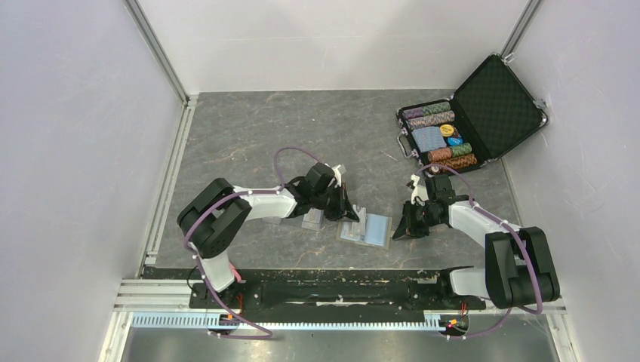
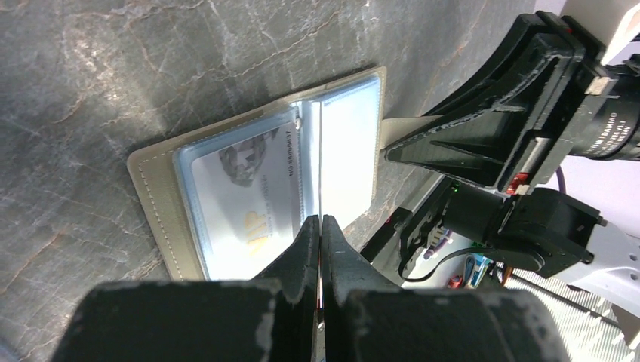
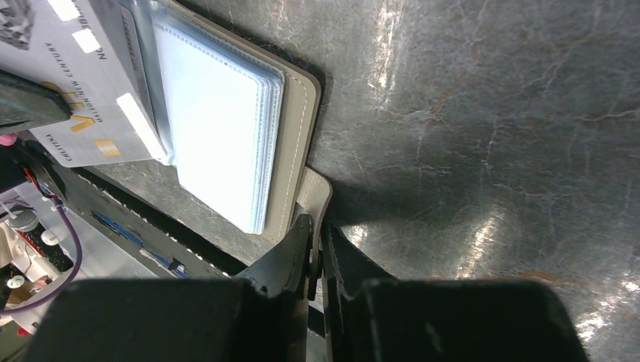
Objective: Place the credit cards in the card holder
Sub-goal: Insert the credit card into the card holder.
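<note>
Grey marbled tabletop [image 1: 249, 136] from above: we see the flat olive-tan bifold card holder [image 1: 367, 228] lying open between both arms. Our left wrist view shows the left gripper [image 2: 321, 222] pinched shut on a thin whitish-grey credit card [image 2: 320, 151], edge-on over the fold; a second card [image 2: 249, 204] sits pocketed. Right wrist: the right gripper [image 3: 315, 225] nips the holder's tan tab [image 3: 317, 192].

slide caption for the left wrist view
Left gripper holds a credit card edge-on at the open card holder.
</note>
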Available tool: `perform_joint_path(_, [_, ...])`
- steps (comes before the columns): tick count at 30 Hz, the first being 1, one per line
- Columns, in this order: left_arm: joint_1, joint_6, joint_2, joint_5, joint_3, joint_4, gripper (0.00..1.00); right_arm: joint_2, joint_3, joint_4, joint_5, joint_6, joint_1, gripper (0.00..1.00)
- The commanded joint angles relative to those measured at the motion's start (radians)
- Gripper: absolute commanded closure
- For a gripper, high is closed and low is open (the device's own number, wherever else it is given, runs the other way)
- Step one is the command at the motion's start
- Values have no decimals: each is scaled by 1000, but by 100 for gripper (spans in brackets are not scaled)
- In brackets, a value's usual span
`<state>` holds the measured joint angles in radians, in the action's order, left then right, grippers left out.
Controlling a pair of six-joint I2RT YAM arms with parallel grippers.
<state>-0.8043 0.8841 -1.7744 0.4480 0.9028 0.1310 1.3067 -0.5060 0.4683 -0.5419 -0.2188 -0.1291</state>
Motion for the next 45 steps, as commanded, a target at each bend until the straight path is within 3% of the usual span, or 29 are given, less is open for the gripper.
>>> perform_joint_path(1, [2,31,-24,22,-15,63,98,17,14,9,28,27,-7,90])
perform_joint_path(15, [-5,90,-56,61,-27,152,98,24,12,9,28,29,-7,92])
perform_joint_path(25, [-9,60,-51,14,-38,92,98,22,13,12,28,34,-7,92])
perform_joint_path(45, [-59,100,-89,50,-39,119,98,36,-2,11,21,43,-6,92])
